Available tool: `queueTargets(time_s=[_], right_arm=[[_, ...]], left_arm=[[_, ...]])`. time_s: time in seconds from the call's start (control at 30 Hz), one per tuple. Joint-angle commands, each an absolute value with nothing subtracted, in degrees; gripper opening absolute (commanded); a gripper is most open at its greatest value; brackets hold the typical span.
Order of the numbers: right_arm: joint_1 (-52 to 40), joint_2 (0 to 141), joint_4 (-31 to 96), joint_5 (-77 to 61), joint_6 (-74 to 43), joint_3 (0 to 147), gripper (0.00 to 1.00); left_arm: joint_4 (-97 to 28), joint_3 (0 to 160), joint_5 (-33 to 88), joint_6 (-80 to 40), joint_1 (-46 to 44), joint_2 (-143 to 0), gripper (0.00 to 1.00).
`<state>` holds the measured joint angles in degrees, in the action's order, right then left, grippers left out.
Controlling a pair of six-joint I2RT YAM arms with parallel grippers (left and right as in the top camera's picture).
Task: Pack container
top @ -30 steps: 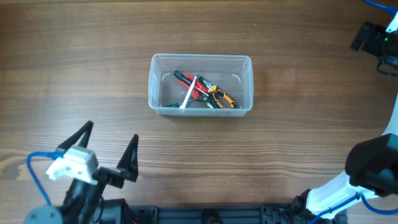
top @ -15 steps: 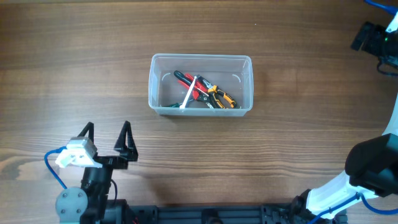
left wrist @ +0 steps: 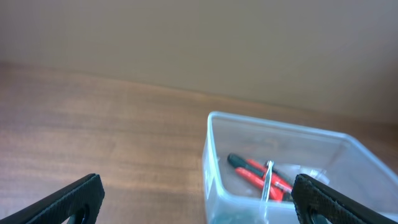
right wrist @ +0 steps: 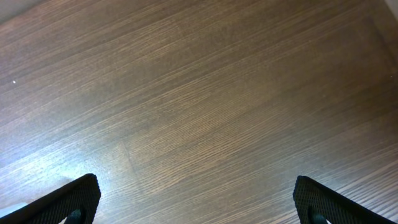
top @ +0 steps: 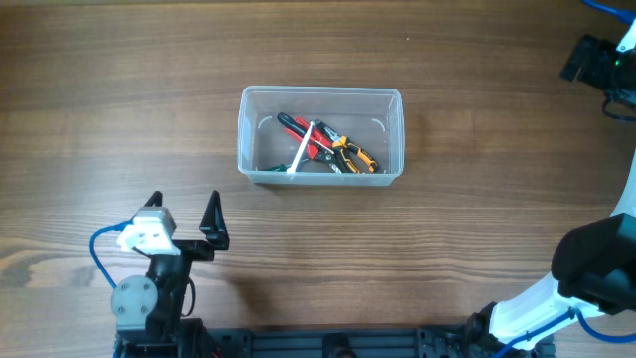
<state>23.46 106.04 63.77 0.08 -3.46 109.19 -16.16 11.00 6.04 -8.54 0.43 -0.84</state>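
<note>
Brown wood-grain table (top: 119,99), container (top: 320,97) of pliers (top: 350,152) mid-table, left gripper (top: 183,201) and right gripper (right wrist: 196,200) both spread wide, empty.

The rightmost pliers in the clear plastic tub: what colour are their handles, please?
Handles: orange and black, clearest in overhead view.

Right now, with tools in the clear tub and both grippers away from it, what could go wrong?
1. The thin white rod leans tilted across the red-handled pliers inside the clear rectangular plastic container; anything lowered in could catch it.
2. The container stands loose on the wooden table; a push on its wall might slide it.
3. The open left gripper faces the container's near wall; a low approach might clip the rim.
</note>
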Motion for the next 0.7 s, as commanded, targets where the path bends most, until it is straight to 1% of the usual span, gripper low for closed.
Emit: queueTargets(time_s=[0.0, 0.1, 0.33, 0.5, 0.67], right_arm=[[23.64, 106.94, 63.61, 0.67, -4.51, 109.16, 1.00], [23.64, 106.94, 63.61, 0.67, -4.54, 109.16, 1.00], [23.64, 106.94, 63.61, 0.64, -4.54, 109.16, 1.00], [23.64, 106.94, 63.61, 0.64, -4.54, 109.16, 1.00], [23.64, 106.94, 63.61, 0.64, -4.51, 109.16, 1.00]], left_arm=[[-15.16, 8.36, 7.05, -5.37, 0.10, -0.21, 1.00], [-14.72, 7.25, 7.97, -3.16, 0.10, -0.19, 1.00], [-14.28, 4.45, 7.88, -2.76, 0.12, -0.19, 1.00], [-14.15, 4.45, 7.86, 0.60, 0.10, -0.19, 1.00], [-14.20, 4.45, 7.86, 0.89, 0.10, -0.19, 1.00]])
